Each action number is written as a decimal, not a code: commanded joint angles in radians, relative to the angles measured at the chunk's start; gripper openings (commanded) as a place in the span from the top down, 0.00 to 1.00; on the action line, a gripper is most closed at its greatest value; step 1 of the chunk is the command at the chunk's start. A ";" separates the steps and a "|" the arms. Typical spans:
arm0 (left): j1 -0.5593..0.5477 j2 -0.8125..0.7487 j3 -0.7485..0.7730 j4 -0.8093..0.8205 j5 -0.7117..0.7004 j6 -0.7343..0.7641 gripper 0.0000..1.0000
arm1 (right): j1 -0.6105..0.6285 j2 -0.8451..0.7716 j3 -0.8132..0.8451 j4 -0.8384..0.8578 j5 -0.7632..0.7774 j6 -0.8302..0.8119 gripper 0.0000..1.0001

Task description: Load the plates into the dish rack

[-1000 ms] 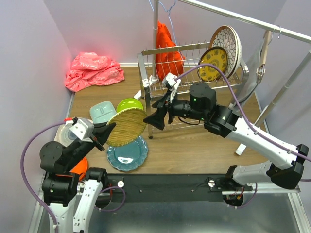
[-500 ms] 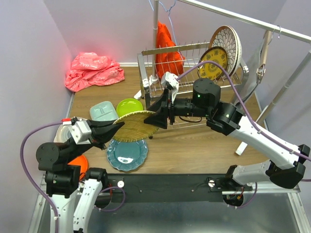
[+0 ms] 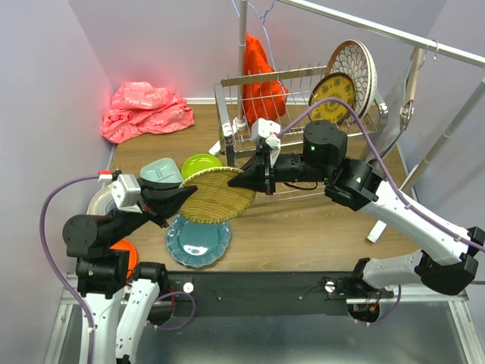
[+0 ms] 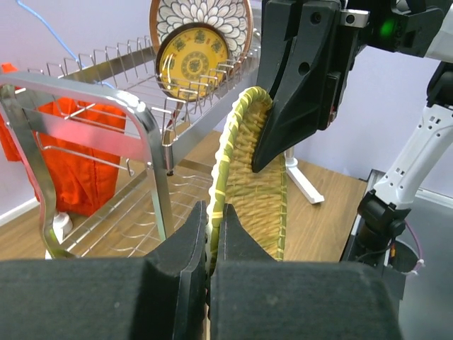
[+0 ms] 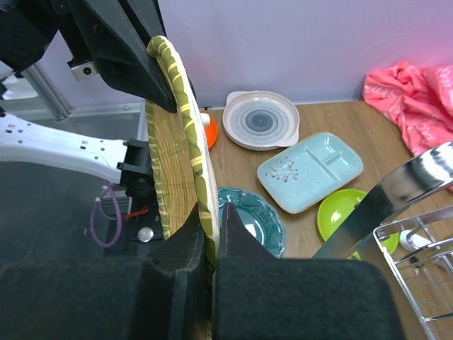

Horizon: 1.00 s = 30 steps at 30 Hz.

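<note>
1. Firmly, the left fingers are clamped together on one rim of the woven-yellow plate.
2. The opposite rim is pinched by the right fingers, likewise closed tight on it.
3. The plate is thus held by both arms above the desk, just in front of the dish rack.
4. A teal scalloped plate is seen lying on the desk under its near edge.
5. A lime green plate, a mint tray, a grey-swirl plate and an orange plate are spread on the desk nearby.
6. A white petal-patterned plate and a dark-yellow round are stood upright in the rack's upper tier.
7. A pink cloth is heaped at the far left.
</note>
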 commanded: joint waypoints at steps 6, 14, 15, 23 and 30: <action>-0.004 -0.003 0.001 0.215 -0.041 -0.105 0.56 | -0.001 -0.037 0.105 0.002 0.067 -0.097 1.00; -0.004 0.065 0.190 0.192 -0.290 -0.037 0.22 | -0.011 -0.057 0.226 -0.023 0.132 -0.166 1.00; -0.004 0.072 0.217 0.187 -0.318 -0.024 0.22 | -0.018 -0.061 0.238 -0.026 0.156 -0.188 1.00; -0.004 0.138 0.432 0.111 -0.613 0.131 0.20 | -0.103 -0.069 0.347 -0.035 0.216 -0.240 1.00; -0.004 0.123 0.351 0.098 -0.656 0.096 0.18 | -0.231 -0.038 0.449 -0.021 0.426 -0.219 1.00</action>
